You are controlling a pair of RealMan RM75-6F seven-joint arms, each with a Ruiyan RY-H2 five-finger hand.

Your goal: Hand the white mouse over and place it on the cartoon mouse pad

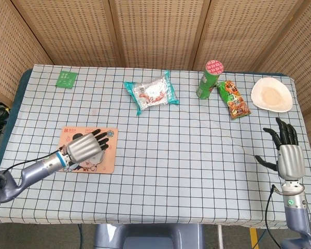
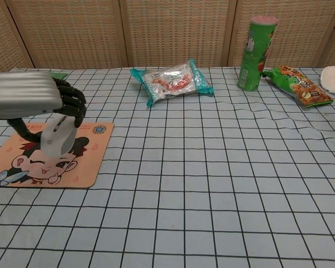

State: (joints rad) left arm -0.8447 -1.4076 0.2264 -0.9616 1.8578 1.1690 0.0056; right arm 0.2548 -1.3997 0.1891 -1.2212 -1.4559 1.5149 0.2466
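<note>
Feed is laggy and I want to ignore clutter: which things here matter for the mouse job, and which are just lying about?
Job:
- white mouse, held by the left hand
- cartoon mouse pad, under the mouse
- right hand, idle and open

Lying about:
- green can
- snack bag
- teal packet
- white plate
- green card

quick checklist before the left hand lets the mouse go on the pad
1. Left hand grips the mouse: ok.
2. Mouse over the pad: ok, it shows above the cartoon face in the chest view.
3. Mouse resting on the pad: not yet, the left hand still holds it above the pad.
4. Pad flat on the table: ok.
5. Right hand out of the way: ok, open at the table's right edge.
6. Snack packet away from the pad: ok.
</note>
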